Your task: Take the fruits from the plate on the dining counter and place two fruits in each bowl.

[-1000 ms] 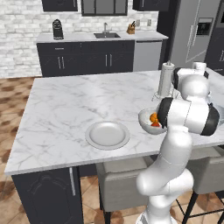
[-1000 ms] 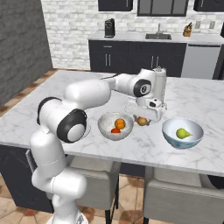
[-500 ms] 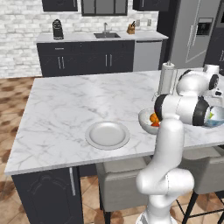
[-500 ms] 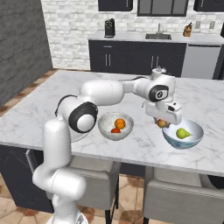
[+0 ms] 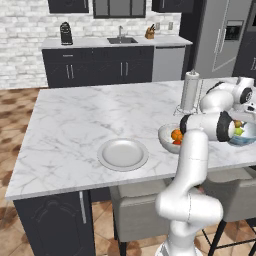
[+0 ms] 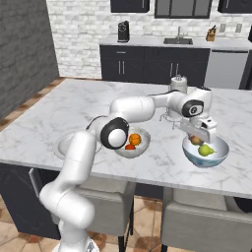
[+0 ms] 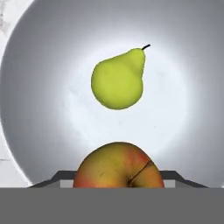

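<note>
Claw [image 6: 199, 139] is gripping a brownish-red apple [image 7: 118, 165] over the light blue bowl [image 6: 216, 155]. A yellow-green pear [image 7: 118, 80] is lying inside that bowl on the white marble tabletop [image 6: 74, 113].

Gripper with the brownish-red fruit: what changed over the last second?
The gripper carried the brownish-red fruit from beside the speckled bowl across to above the light blue bowl, where the yellow-green fruit lies. It is still shut on the fruit, not yet let go. Unchanged: the two orange fruits in the speckled bowl, the plate bare, the paper towel holder.
</note>
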